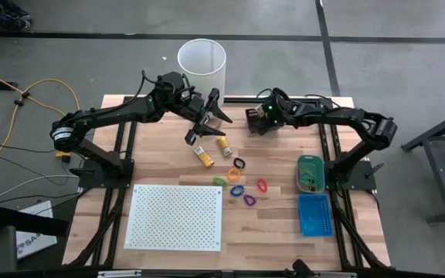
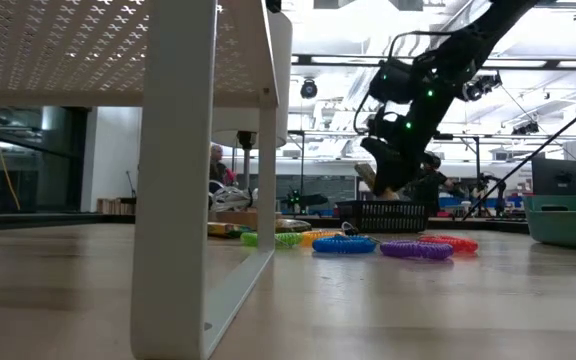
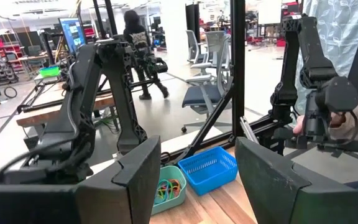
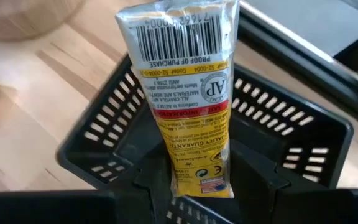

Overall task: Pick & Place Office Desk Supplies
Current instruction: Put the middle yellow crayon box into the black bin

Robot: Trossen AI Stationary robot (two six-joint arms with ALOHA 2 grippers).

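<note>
Right gripper (image 4: pixel 194 186) grips your yellow-and-silver printed packet (image 4: pixel 188 93) right above the black slotted plastic basket (image 4: pixel 291 143); you're at placing, so lower and release. Left gripper (image 3: pixel 194 180) waits open.

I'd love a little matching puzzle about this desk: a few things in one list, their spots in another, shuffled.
Things:
1. yellow packet
2. blue basket
3. white perforated board
4. coloured loops

Places:
a. lying loose mid-table
b. held in the right pincer over the black basket
c. near the table's front edge, left of the loops
d. right side, next to the green basket

Pairs: 1-b, 2-d, 3-c, 4-a
</note>
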